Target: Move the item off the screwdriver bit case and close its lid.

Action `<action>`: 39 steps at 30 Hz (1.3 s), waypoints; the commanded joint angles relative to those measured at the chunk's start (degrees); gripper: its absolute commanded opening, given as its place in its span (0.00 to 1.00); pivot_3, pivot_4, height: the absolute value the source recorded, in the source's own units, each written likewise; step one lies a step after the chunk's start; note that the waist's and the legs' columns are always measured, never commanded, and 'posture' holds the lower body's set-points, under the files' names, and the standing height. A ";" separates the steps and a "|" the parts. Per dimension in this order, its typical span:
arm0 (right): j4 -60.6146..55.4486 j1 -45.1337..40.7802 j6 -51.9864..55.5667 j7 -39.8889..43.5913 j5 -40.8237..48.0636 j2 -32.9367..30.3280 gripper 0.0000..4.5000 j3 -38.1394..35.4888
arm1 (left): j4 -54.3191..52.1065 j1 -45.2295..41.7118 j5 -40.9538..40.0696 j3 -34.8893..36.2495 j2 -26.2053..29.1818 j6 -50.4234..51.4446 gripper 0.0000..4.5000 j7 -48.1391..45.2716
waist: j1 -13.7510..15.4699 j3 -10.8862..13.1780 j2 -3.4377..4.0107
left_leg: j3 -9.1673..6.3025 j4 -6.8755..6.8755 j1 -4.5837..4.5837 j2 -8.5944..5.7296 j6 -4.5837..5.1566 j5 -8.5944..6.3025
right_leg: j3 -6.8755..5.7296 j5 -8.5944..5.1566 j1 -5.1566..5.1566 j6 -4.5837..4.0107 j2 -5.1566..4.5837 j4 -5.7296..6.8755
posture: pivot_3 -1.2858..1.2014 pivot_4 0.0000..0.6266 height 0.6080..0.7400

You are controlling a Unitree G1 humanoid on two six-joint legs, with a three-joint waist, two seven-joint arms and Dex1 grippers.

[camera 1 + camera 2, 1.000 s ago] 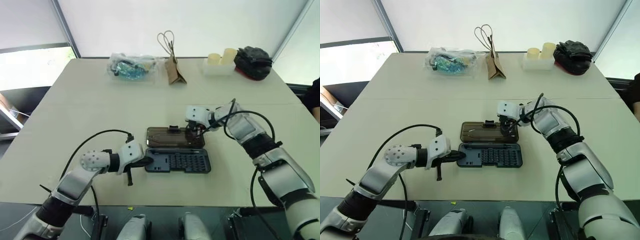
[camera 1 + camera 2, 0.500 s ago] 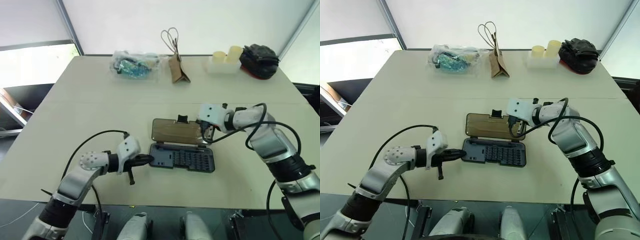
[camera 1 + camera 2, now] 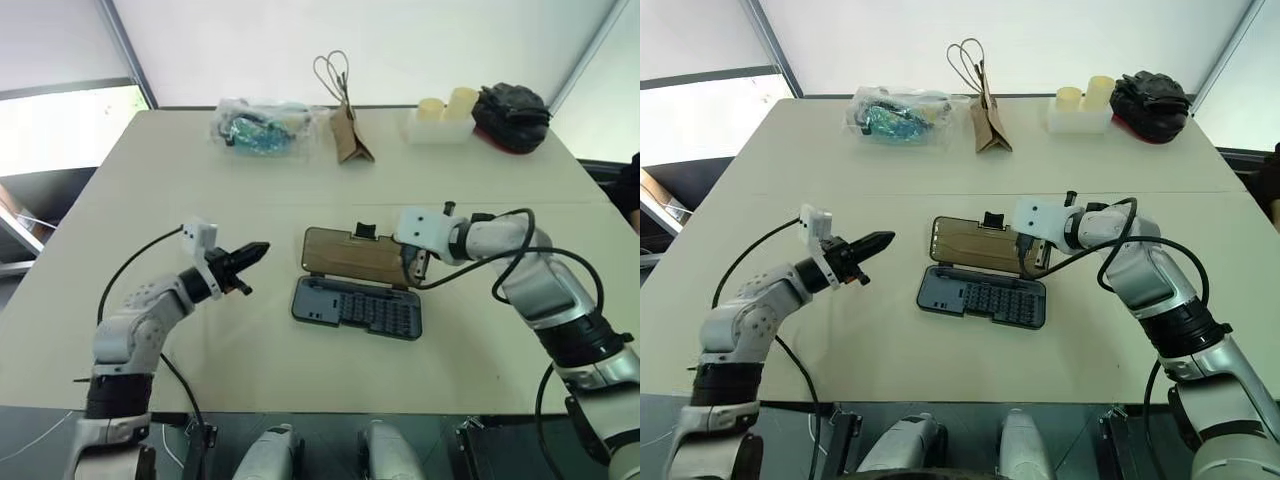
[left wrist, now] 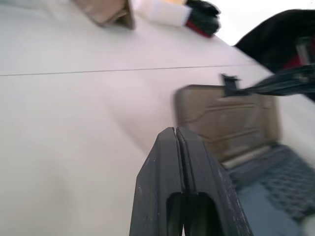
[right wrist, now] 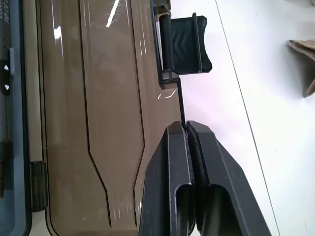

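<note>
Overhead, pale beige table (image 3: 250, 190) beneath white walls (image 3: 400, 40), both claws (image 3: 252, 250) (image 3: 412, 270) pinched shut, empty.

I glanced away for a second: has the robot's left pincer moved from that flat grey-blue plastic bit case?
Yes. The left pincer, shut, has drawn back from the grey-blue case tray, which it was touching, and now hangs apart from its left end.

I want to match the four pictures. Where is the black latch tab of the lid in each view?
Left eye view: latch tab at the lid's far edge, centre of the table.
Right eye view: same far edge.
Left wrist view: small dark tab beyond the brown lid.
Right wrist view: large, beside the lid's edge.
Shared landmark: the paper bag.
</note>
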 commanded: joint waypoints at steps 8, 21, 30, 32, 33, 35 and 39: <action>-8.18 -0.02 2.95 -0.85 0.39 1.05 0.01 -2.05 | 17.90 -9.43 13.01 -10.36 -3.51 -15.91 0.00 -5.59 | -0.07 0.02 -0.04 | 0.02 0.08 -0.36 -0.01 -0.02 0.01 | -0.03 0.01 -0.36 0.01 0.00 0.07 | 0.52 0.24 1.00; -10.83 1.45 5.77 -1.33 0.73 1.67 0.13 -1.96 | 25.58 -14.11 14.80 -11.55 -6.01 -20.08 0.00 -13.81 | -0.08 0.03 -0.05 | 0.07 0.06 -0.45 -0.01 -0.05 0.03 | -0.02 0.01 -0.56 0.01 -0.01 0.14 | 0.52 0.24 1.00; -14.33 0.54 9.36 1.10 3.11 -0.56 0.99 -5.19 | 25.70 -16.08 14.02 -11.24 -5.20 -19.22 0.00 -20.53 | 0.01 0.04 -0.06 | 0.07 0.08 -0.47 -0.03 -0.04 0.03 | -0.03 0.01 -0.56 0.01 -0.02 0.15 | 0.52 0.24 1.00; -18.20 -1.47 17.92 4.68 9.47 -1.36 0.99 -10.07 | 25.95 -17.28 13.41 -10.87 -4.53 -18.88 0.00 -23.04 | 0.03 0.05 -0.09 | 0.06 0.12 -0.55 -0.03 -0.04 0.03 | -0.04 0.01 -0.60 0.01 -0.03 0.15 | 0.52 0.24 1.00; -21.12 -2.60 25.19 7.67 15.69 -1.64 0.99 -14.12 | 25.92 -17.99 12.82 -10.69 -4.12 -18.22 0.00 -24.55 | -0.05 0.06 -0.09 | 0.06 0.13 -0.57 -0.04 -0.04 0.03 | -0.04 0.01 -0.62 0.01 -0.03 0.15 | 0.52 0.24 1.00; -25.84 -3.79 34.15 11.93 25.67 -2.29 0.99 -20.27 | 25.79 -18.96 12.15 -10.59 -3.47 -17.29 0.00 -26.80 | -0.05 0.06 -0.10 | 0.06 0.12 -0.59 -0.03 -0.04 0.03 | -0.04 0.01 -0.62 0.01 -0.04 0.14 | 0.52 0.24 1.00; -31.88 -3.13 47.97 13.82 39.56 -3.42 0.99 -33.68 | 20.12 -19.66 9.80 -14.92 0.25 -8.87 0.00 -37.59 | -0.03 0.09 -0.20 | -0.04 0.05 -0.58 0.01 -0.03 0.02 | -0.09 0.01 -0.60 0.01 -0.02 0.14 | 0.52 0.24 1.00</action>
